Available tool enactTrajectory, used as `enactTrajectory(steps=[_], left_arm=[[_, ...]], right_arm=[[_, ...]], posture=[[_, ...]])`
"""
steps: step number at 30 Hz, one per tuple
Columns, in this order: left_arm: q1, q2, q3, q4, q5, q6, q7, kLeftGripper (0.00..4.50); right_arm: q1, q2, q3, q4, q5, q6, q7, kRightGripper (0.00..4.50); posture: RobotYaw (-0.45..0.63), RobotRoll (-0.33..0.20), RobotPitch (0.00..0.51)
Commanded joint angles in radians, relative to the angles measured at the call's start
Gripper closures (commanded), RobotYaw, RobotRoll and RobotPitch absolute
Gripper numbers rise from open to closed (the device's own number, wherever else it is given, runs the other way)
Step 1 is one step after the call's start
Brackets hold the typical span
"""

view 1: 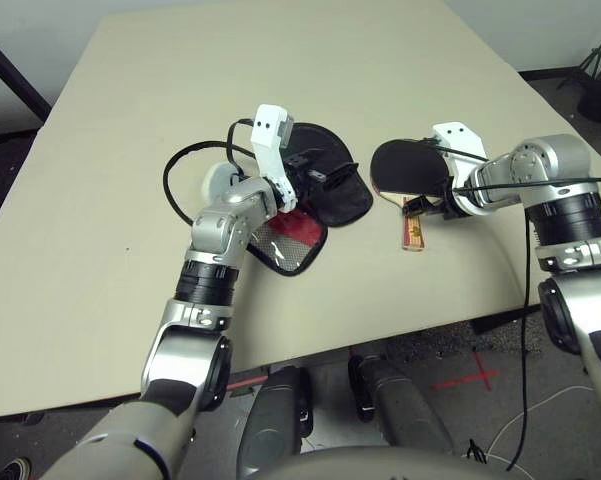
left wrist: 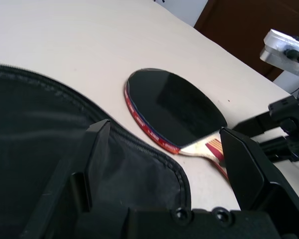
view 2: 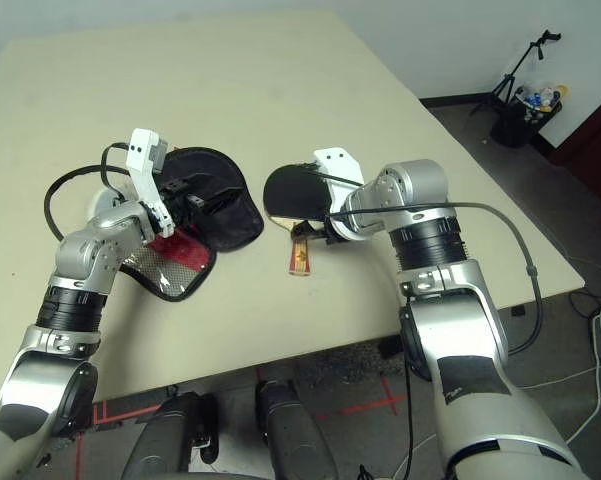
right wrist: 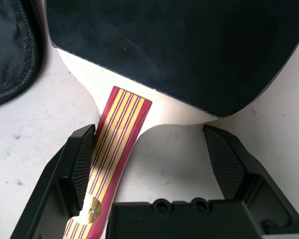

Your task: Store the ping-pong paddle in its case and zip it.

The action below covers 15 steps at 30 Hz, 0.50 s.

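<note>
I count one paddle (view 1: 408,172), one case (view 1: 325,190), one table (view 1: 130,150), and two grippers.

The paddle lies flat on the table, just to the right of the case. They are close but I see a thin strip of table between them. Its black round face points away from me and a bit left. Its handle (view 1: 413,228) points back toward me. So its long line runs from near to far on the table. The handle has red and yellow stripes.

The case lies flat too, left of the paddle. Its black part is the far end. Its red and clear part (view 1: 292,238) is the near end, partly under my left arm. The black zipper edge (left wrist: 154,154) shows up close in the left wrist view.

My left gripper (view 1: 315,182) is over the black part of the case. Its fingers (left wrist: 249,174) are spread wide, with nothing held between them. It points across toward the paddle.

My right gripper (right wrist: 156,167) is tipped down over the handle. Its fingers are spread wide as well. In the right wrist view the handle runs right along one finger (right wrist: 82,164), and I cannot tell if they touch. The other finger (right wrist: 229,167) is well apart from it. The handle is between the two fingers but not gripped.
</note>
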Motion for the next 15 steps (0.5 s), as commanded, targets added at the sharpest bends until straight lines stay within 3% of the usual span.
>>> enactTrajectory(steps=[1,10,15], left_arm=[[-0.013,-0.015,-0.008,0.034,0.016,-0.023,-0.001,0.00],[-0.031,-0.032,-0.004,0.083,0.020,-0.059,-0.005,0.00],[-0.017,-0.035,-0.001,0.069,0.015,-0.055,-0.001,0.00]], right_arm=[[0.016,-0.024,0.058,0.089,-0.107,-0.038,0.034,0.04],[-0.048,-0.026,0.128,0.280,-0.261,-0.222,0.204,0.04],[0.017,0.044,0.049,-0.104,-0.236,0.166,0.098,0.04]], posture=[[-0.24,0.000,0.181],[-0.24,0.000,0.181],[-0.24,0.000,0.189]])
